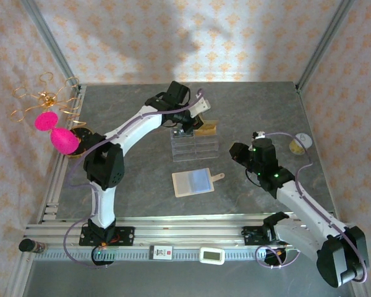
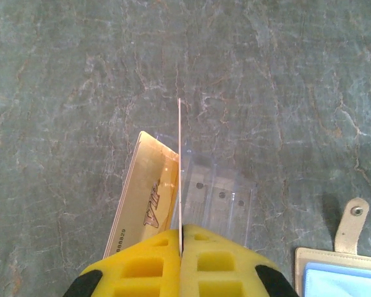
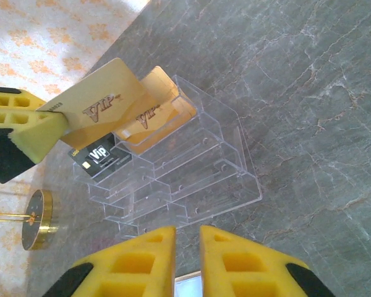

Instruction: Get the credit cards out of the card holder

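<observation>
The card holder [image 1: 191, 183] lies open and flat on the table [image 1: 123, 185] nearest the arm bases, its snap tab [image 1: 219, 178] pointing right. Its bluish inner panel is bare, with no card visible on it from above, so the holder looks emptied.

Just beyond it the right gripper [image 3: 187, 240] hovers with its jaws parted and nothing between them, aimed at the near side of the clear acrylic tray [image 3: 226, 182]. It touches neither the tray nor the holder.

The tray's near compartments hold nothing. At its far end a black card [image 3: 100, 154] lies in one slot, and a slotted gold card [image 3: 157, 114] leans in the slot beside it.

Farthest out, the left gripper [image 2: 181, 240] has its pads pressed together on the held gold card [image 3: 105, 93], which hangs above the tray's far end, close over the slotted gold card.

The pads grip this card at one short end only, so it could pivot or slip as it descends. Its lower edge could also land on a divider wall or on the slotted gold card instead of dropping into a free slot. The tray looks light and nothing braces it. A push from a misaligned card would probably slide or tip it and might spill the two cards inside.
</observation>
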